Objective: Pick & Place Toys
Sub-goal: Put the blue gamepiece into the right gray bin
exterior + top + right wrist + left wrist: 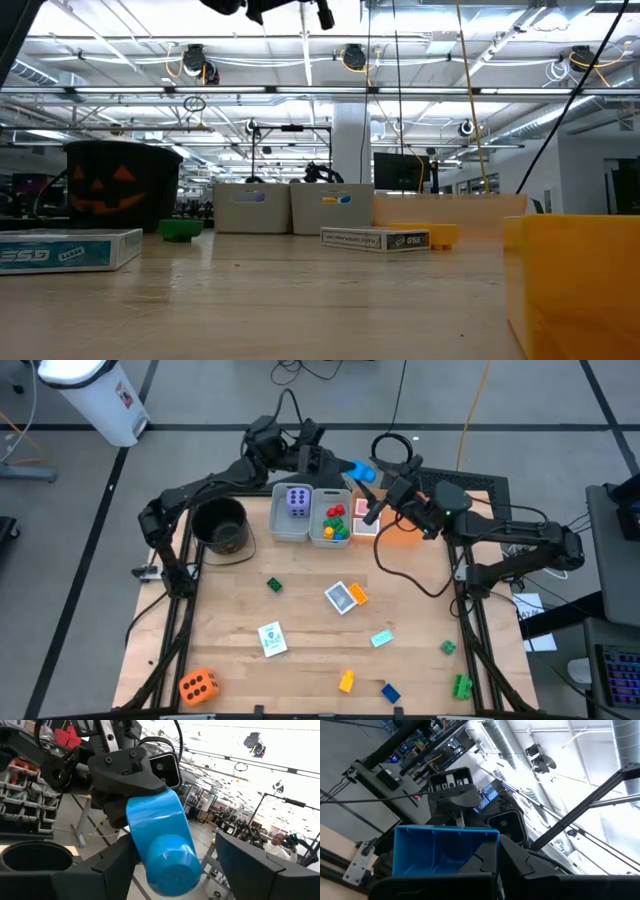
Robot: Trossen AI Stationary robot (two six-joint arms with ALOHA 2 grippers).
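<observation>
The left gripper (345, 465) is high above the grey bins (291, 512) and is closed tight on a blue toy brick. The right gripper (374, 512) has its fingers wide around that brick too. The toys (346, 597) lie on the worktop (300, 660).

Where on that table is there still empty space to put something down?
Bare wood lies between the black bucket, the green brick and the card. Another gap sits right of the stacked cards, below the orange tray. The far edge, with the grey bins, is crowded; bricks dot the near-right corner.
</observation>
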